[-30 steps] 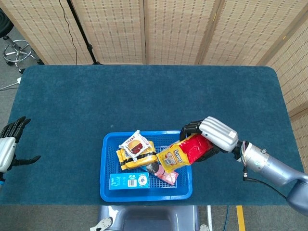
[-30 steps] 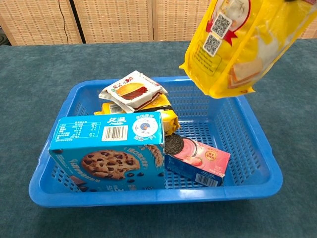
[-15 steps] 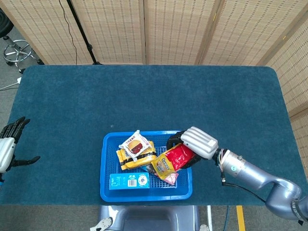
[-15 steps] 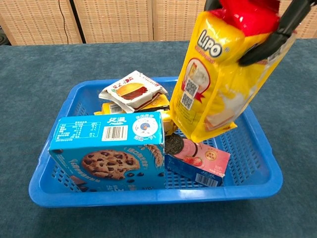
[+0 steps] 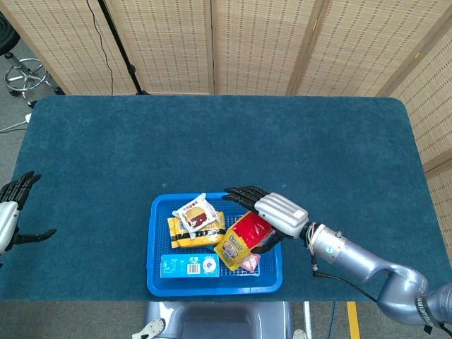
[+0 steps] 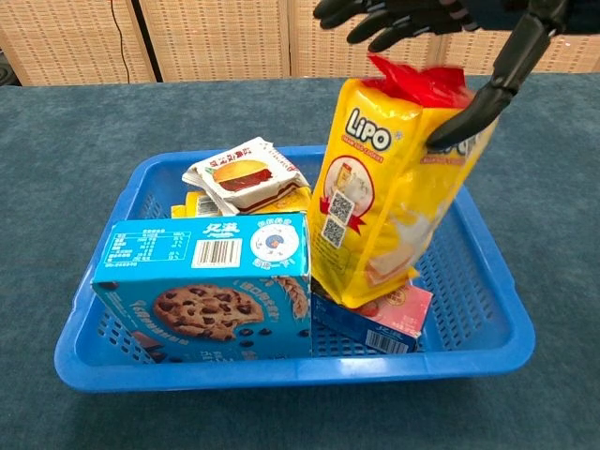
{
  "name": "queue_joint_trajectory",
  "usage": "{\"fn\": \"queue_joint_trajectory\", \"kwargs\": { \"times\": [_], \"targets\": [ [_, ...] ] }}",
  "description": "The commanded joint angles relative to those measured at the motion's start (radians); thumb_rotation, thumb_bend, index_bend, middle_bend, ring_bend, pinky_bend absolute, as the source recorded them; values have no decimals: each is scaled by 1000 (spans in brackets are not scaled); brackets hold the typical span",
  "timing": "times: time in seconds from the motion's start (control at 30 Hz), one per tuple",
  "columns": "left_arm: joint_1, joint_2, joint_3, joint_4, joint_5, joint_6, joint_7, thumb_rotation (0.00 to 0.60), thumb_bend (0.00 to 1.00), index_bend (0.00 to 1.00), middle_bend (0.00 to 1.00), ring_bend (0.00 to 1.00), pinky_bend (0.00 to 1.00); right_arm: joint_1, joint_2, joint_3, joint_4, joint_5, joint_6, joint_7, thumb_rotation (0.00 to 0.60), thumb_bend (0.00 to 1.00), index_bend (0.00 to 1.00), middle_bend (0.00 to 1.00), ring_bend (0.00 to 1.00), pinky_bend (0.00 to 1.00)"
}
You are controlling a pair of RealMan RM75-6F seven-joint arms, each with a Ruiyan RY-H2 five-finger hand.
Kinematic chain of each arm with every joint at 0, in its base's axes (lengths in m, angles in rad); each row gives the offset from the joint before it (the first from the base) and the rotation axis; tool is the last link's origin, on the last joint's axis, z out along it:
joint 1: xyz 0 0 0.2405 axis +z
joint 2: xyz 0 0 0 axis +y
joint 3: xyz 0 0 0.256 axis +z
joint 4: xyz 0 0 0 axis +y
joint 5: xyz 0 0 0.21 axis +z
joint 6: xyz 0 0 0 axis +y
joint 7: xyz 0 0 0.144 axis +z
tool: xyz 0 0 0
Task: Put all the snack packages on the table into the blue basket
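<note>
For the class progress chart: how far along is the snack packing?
Nearly done. The cookie box, burger packet and pink box lie in the blue basket. The right hand, fingers spread, is letting go of the yellow Lipo bag standing inside. No packages show on the table.

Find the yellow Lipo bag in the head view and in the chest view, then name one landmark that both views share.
Head view: the yellow Lipo bag lies right of centre in the blue basket, partly under the right hand.
Chest view: it stands upright, centre-right, its base on the pink package.
Shared landmark: the blue cookie box at the basket's near side.
</note>
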Motion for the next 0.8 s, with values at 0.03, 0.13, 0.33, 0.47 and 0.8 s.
{"fn": "queue_joint_trajectory", "kwargs": {
  "times": [0.03, 0.13, 0.33, 0.47, 0.8],
  "targets": [
    [1, -2, 4, -3, 7, 2, 7, 600, 7, 0, 0, 0, 0, -29, 57, 12, -28, -9, 56, -23, 600, 0, 0, 0, 0, 17],
    [5, -3, 10, -7, 20, 8, 13, 600, 8, 0, 0, 0, 0, -78, 107, 15, -34, -16, 130, -81, 600, 0, 0, 0, 0, 17],
    [21, -3, 25, -11, 53, 33, 21, 600, 8, 0, 0, 0, 0, -203, 185, -17, -28, -42, 278, -146, 600, 0, 0, 0, 0, 13],
    [46, -11, 39, -11, 75, 74, 47, 600, 8, 0, 0, 0, 0, -315, 189, -57, 31, -71, 397, -237, 600, 0, 0, 0, 0, 10],
    [143, -78, 70, 46, 105, 226, 159, 600, 8, 0, 0, 0, 0, -562, -31, -98, 262, 10, 632, -500, 600, 0, 0, 0, 0, 0]
  ]
}}
